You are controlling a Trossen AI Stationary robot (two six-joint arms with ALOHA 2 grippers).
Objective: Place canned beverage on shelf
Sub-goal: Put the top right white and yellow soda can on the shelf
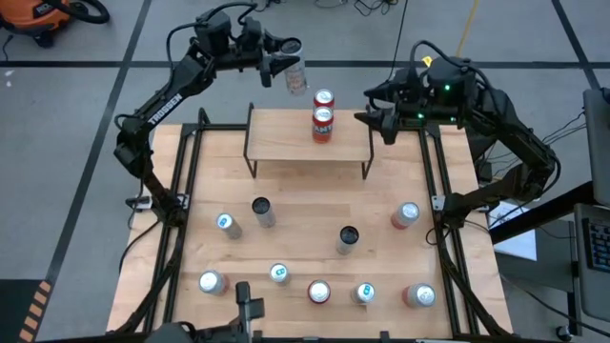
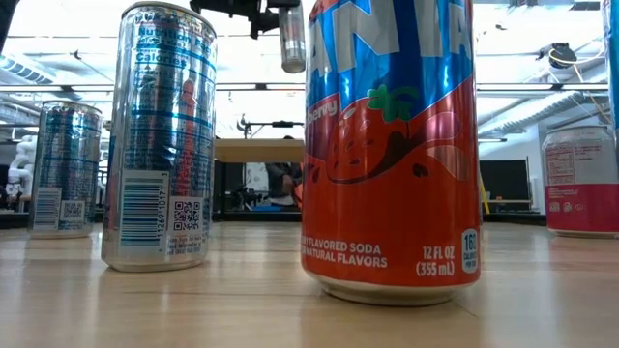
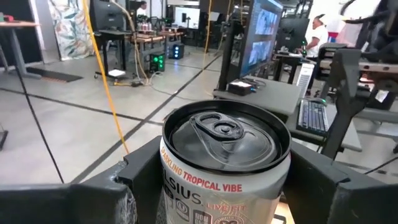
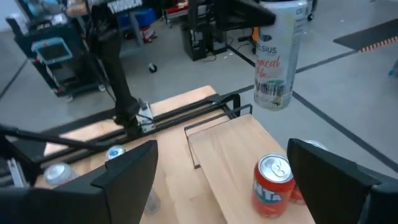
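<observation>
The shelf (image 1: 310,143), a light wooden board on thin black legs, stands at the table's far middle. Two red cans (image 1: 323,124) stand upright on its far right part. My left gripper (image 1: 291,59) is shut on a white canned beverage (image 1: 296,76), held in the air just beyond the shelf's far edge and left of the red cans. The right wrist view shows this can (image 4: 277,56) above the shelf (image 4: 230,155). My right gripper (image 1: 381,122) hovers open by the shelf's far right corner, with nothing between its fingers. My left gripper pinches the can's side wall just below the top rim (image 3: 186,180) between its two fingers (image 3: 140,177). The fingers lie level and come from the table's far left. The can hangs upright below them, its lid (image 3: 224,134) up, clear of the shelf and table.
Several more cans stand on the table's near half, among them a silver one (image 1: 263,211), a dark-topped one (image 1: 348,239) and a red one (image 1: 405,215). Black frame rails (image 1: 186,191) run along both table sides. The shelf's left part (image 1: 276,138) is bare board.
</observation>
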